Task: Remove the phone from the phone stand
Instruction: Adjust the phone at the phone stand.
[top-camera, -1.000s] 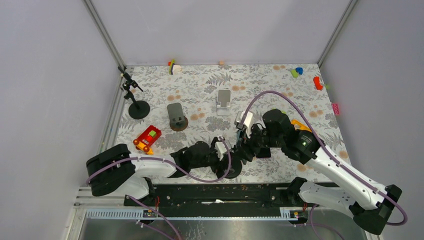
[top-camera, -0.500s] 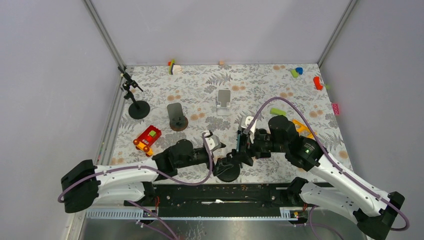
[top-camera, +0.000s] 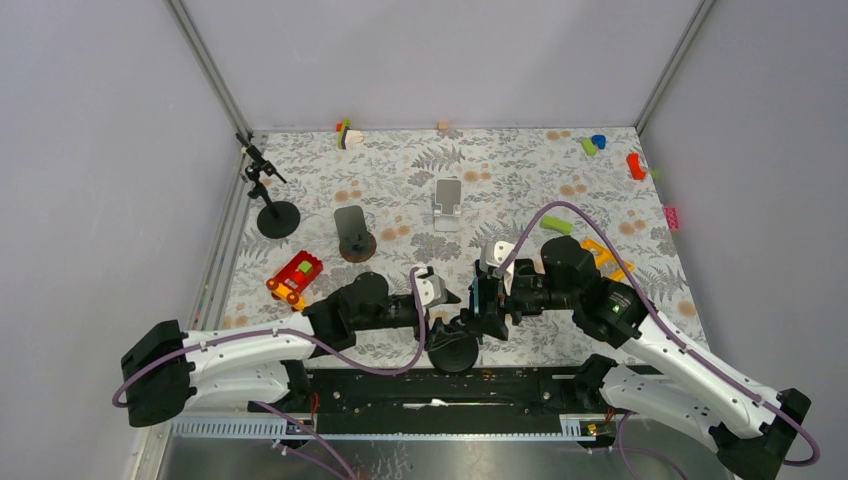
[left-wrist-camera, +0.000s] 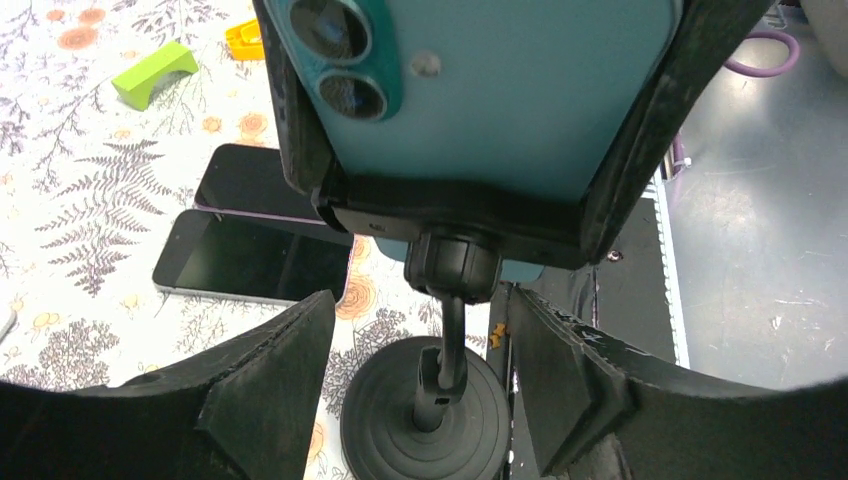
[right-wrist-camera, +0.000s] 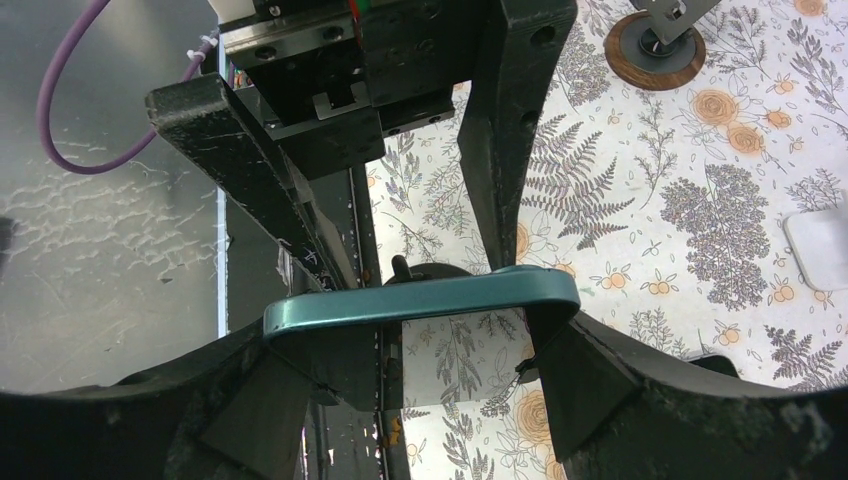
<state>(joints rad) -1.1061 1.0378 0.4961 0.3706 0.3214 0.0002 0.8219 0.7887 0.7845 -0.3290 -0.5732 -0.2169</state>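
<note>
The phone (left-wrist-camera: 520, 90) has a smooth teal back with two round lenses in a raised corner and a rounded metal-looking edge. It sits upright in the black plastic cradle of the phone stand (left-wrist-camera: 440, 400), at the near middle of the table (top-camera: 400, 170). The stand has a ball joint, a thin stem and a round, ribbed disc base.

The right gripper (right-wrist-camera: 420, 350) pinches the phone across its two long edges with its matte, grainy black fingers. The left gripper (left-wrist-camera: 415, 320) is spread wide, one finger on each side of the stem and touching neither it nor the base.

The table is covered in a cloth printed with ferns and orange flowers. Two dark glossy handsets (left-wrist-camera: 250, 265) lie flat on it beside the stand.

A second ago the left arm already stretched along the near edge; its gripper is now higher. The green block (top-camera: 556, 224), then covered by the right arm, now shows. The stand's base has shifted a little toward the near edge.
</note>
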